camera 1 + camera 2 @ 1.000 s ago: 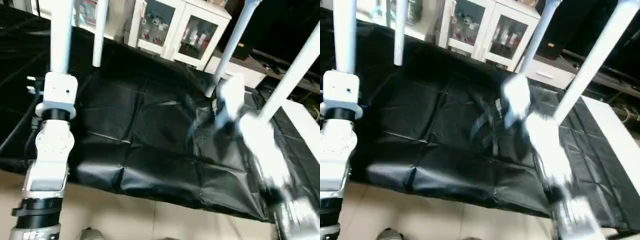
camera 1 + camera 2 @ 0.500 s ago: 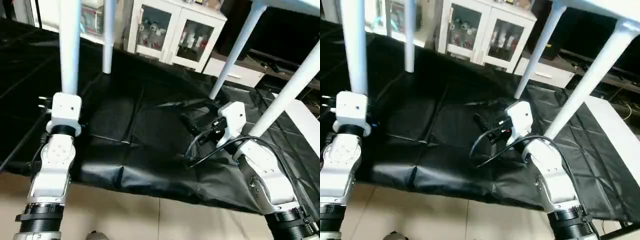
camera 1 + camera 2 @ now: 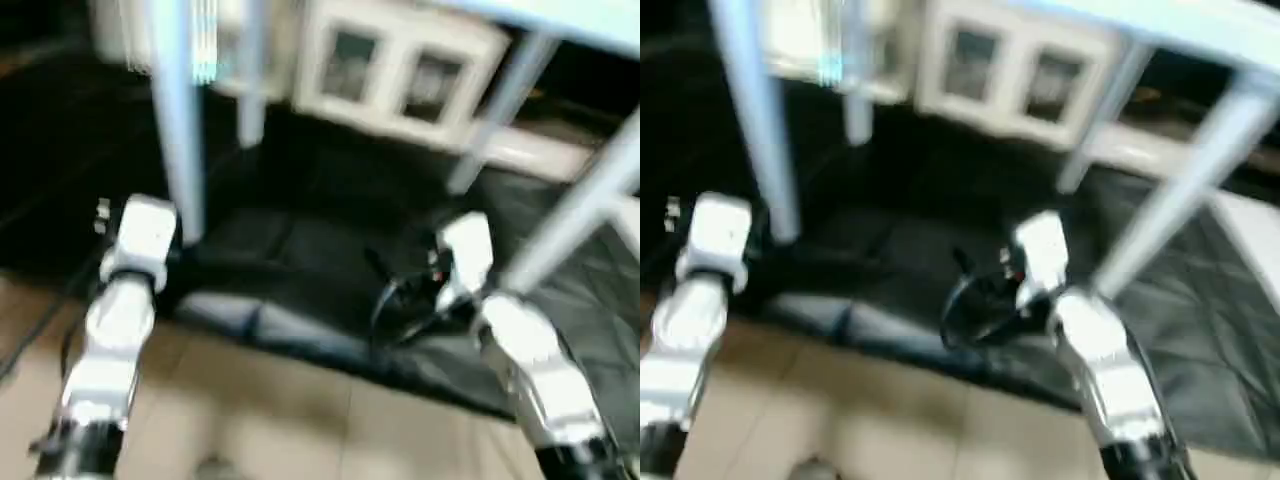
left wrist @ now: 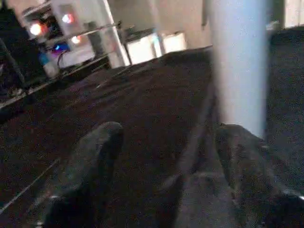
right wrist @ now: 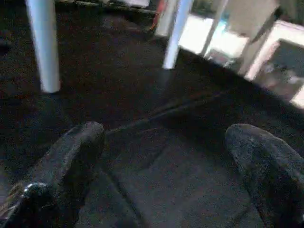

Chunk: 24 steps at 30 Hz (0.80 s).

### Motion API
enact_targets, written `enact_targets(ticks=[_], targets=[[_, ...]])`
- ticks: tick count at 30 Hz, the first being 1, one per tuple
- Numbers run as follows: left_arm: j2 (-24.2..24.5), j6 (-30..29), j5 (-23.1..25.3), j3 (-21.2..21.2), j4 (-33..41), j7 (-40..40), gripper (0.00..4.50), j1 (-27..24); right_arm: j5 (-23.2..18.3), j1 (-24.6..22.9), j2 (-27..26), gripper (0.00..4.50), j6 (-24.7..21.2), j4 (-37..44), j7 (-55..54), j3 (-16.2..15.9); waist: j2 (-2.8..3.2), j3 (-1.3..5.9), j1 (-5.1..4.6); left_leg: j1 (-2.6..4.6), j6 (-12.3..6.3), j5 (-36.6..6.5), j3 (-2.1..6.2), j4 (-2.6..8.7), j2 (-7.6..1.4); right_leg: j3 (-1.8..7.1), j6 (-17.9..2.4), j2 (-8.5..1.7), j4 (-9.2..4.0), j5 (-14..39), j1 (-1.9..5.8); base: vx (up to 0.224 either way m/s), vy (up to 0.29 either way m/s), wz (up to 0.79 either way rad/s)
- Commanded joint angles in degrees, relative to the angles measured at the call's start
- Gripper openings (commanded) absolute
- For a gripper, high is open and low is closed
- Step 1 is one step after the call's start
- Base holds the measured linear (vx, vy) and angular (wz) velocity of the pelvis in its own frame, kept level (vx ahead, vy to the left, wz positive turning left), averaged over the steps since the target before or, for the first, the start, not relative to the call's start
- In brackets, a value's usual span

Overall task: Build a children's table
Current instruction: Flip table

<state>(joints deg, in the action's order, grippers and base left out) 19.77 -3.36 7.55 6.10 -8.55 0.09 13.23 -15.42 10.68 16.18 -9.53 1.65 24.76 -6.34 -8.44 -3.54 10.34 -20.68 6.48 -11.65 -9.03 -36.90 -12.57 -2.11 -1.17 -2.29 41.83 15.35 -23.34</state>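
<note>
The children's table stands upright on its four white legs, its white top (image 3: pixel 560 15) at the upper edge of the head views. My left arm (image 3: pixel 135 250) is low beside the front-left leg (image 3: pixel 178 130). In the left wrist view my left gripper (image 4: pixel 168 133) is open with nothing between its fingers, and that leg (image 4: pixel 240 61) rises just beyond one black finger (image 4: pixel 237 147). My right gripper (image 5: pixel 166 133) is open over the black sheet, between the front legs, with two table legs (image 5: pixel 43 42) farther off. The front-right leg (image 3: pixel 580 215) slants past my right arm (image 3: pixel 520 340).
A black sheet (image 3: pixel 320 220) covers the low platform under the table; its front edge drops to a tan floor (image 3: pixel 280 410). A white cabinet with glass doors (image 3: pixel 400 70) stands behind. A white panel (image 3: pixel 1255 240) lies at the right. A black cable loops at my right wrist (image 3: pixel 400 300).
The camera has tilted and blurred. My left gripper has opened and come off the front-left leg, now sitting lower beside it. My right arm swung in and settled between the front legs.
</note>
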Motion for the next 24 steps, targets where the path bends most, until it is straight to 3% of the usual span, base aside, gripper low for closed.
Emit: enact_targets(ticks=[1,2,5,6,7,8,10,12,13,14,16,18,19,20,21,22,24], targets=[[-1.1,2.8,-2.9,-0.4,3.6,-2.4,3.60,-0.3,-1.6,-1.7,0.2,4.50,-0.5,2.5,-0.3,2.8,2.51,3.24,-1.39,2.28,2.89,-16.4,0.26,5.20,-1.29,2.44,-5.0,-3.60,-7.23,3.8,0.81,0.000,0.000,0.00],[-1.3,3.3,-3.4,-0.3,4.3,-2.7,3.60,-0.8,-2.1,-2.2,0.0,4.50,-0.6,3.1,-0.2,3.0,2.60,3.30,-1.47,1.97,2.91,-16.9,0.31,5.72,-1.32,2.25,-5.5,-4.01,-7.72,4.0,1.52,0.000,0.000,0.00],[-2.9,3.6,-8.9,-0.8,10.1,-7.0,3.60,-3.9,-4.2,-5.2,-1.1,4.50,0.3,6.3,-0.7,4.7,3.12,2.95,-2.12,1.53,3.43,-20.1,0.62,6.49,-1.40,2.34,-5.2,-4.88,-8.69,9.6,2.03,-0.004,0.053,-0.01],[-3.6,2.9,-10.4,-0.9,11.3,-8.0,3.60,-4.5,-4.4,-6.0,-1.4,4.50,0.6,6.9,-1.0,5.1,2.75,3.16,-2.51,1.31,3.47,-20.3,0.66,6.57,-1.46,2.28,-4.9,-4.99,-9.01,10.7,2.42,0.000,0.057,-0.05],[-4.2,1.9,-11.5,-1.3,12.6,-8.8,3.60,-5.2,-4.6,-7.3,-1.8,4.50,1.0,7.8,-1.8,5.8,3.40,3.16,-2.92,1.17,3.60,-20.4,0.69,6.77,-1.33,2.33,-4.6,-4.92,-9.20,10.8,2.36,0.006,0.051,-0.05],[-4.6,1.5,-11.8,-1.5,13.1,-8.8,3.60,-5.5,-4.7,-8.3,-2.2,4.50,1.2,8.3,-2.6,6.4,3.48,3.18,-3.22,1.05,3.52,-19.9,0.77,6.86,-1.35,2.27,-4.6,-4.90,-9.16,10.0,2.49,0.006,0.051,-0.05],[-5.6,0.2,-13.1,-1.9,14.3,-9.4,3.60,-6.4,-4.3,-10.6,-3.1,4.50,0.8,9.4,-5.3,8.0,4.68,3.22,-3.49,0.63,3.65,-18.9,0.88,7.07,-1.17,2.27,-4.2,-4.86,-9.20,8.0,2.78,0.000,0.000,0.00],[-6.2,-0.3,-13.4,-2.4,15.9,-9.1,3.60,-7.6,-2.9,-13.1,-3.7,4.50,0.4,10.3,-8.6,9.7,4.02,3.15,-3.86,1.03,3.45,-20.2,0.59,6.94,-1.11,2.32,-4.0,-4.71,-9.67,8.6,2.56,0.000,0.000,0.00],[-6.5,-2.1,-13.7,-2.1,16.9,-8.6,3.60,-8.3,-2.1,-14.1,-3.9,4.50,0.3,10.9,-9.6,10.0,5.67,3.28,-4.04,1.11,3.50,-20.6,0.75,6.95,-0.96,2.44,-4.2,-4.81,-9.68,9.0,2.63,0.000,0.000,0.00],[-6.8,-3.4,-14.0,-1.9,17.5,-8.3,3.60,-8.8,-1.6,-14.7,-4.0,4.50,0.3,11.4,-10.1,10.2,4.79,3.25,-4.60,0.66,3.13,-18.8,0.63,6.94,-1.03,2.41,-4.3,-4.66,-9.70,6.9,3.01,0.000,0.000,0.00],[-8.3,-6.2,-14.8,-0.7,20.6,-6.4,3.60,-12.0,-1.7,-16.9,-4.0,4.50,-3.3,13.6,-11.6,10.6,5.03,3.20,-4.83,0.81,2.58,-19.2,0.57,6.96,-0.93,2.49,-4.1,-4.50,-9.87,8.1,3.09,0.000,0.000,0.00],[-9.2,-6.4,-14.1,-0.3,22.3,-5.0,3.60,-14.5,-1.2,-18.0,-4.0,4.50,-5.9,14.8,-13.1,10.6,4.65,3.21,-5.18,0.46,1.24,-17.8,0.49,6.81,-0.53,2.68,-3.3,-4.49,-10.11,9.8,3.31,0.000,0.000,0.00],[-9.5,-5.8,-12.7,-0.4,22.4,-4.1,3.60,-15.5,-0.3,-18.1,-4.4,4.50,-6.3,14.9,-14.6,10.8,5.17,3.25,-5.48,0.25,0.82,-16.5,0.53,6.83,-0.48,2.80,-2.8,-4.53,-10.38,10.1,3.32,0.000,0.000,0.00],[-9.7,-5.2,-11.5,-0.7,22.2,-3.4,3.60,-16.0,0.9,-18.2,-4.8,4.50,-6.4,14.6,-16.2,11.1,5.06,3.09,-5.68,-0.08,0.73,-16.1,0.59,6.99,-0.35,2.60,-1.6,-4.37,-10.55,12.9,3.29,0.000,0.000,0.00],[-9.7,-4.5,-10.2,-1.1,22.0,-2.7,3.60,-16.4,2.0,-18.2,-5.2,4.50,-6.3,14.3,-17.8,11.3,4.90,3.23,-5.59,0.23,0.64,-16.2,0.42,6.75,-0.29,2.67,-1.0,-4.42,-10.84,14.3,3.05,0.000,0.000,0.00],[-9.7,-4.4,-10.2,-1.2,21.9,-2.8,3.60,-16.4,2.1,-18.2,-5.2,4.50,-6.2,14.2,-17.9,11.3,5.29,3.31,-5.46,0.65,0.59,-16.0,0.47,6.64,-0.38,2.84,-0.7,-4.47,-10.92,14.5,2.65,0.000,0.000,0.00],[-9.8,-3.4,-9.8,-2.7,21.0,-3.6,3.60,-16.2,5.1,-18.3,-5.4,4.50,-3.9,13.4,-19.9,11.1,4.63,3.23,-5.49,0.44,0.52,-15.1,0.48,6.82,-0.44,2.77,-0.6,-4.25,-10.82,12.9,2.77,0.000,0.000,0.00]])
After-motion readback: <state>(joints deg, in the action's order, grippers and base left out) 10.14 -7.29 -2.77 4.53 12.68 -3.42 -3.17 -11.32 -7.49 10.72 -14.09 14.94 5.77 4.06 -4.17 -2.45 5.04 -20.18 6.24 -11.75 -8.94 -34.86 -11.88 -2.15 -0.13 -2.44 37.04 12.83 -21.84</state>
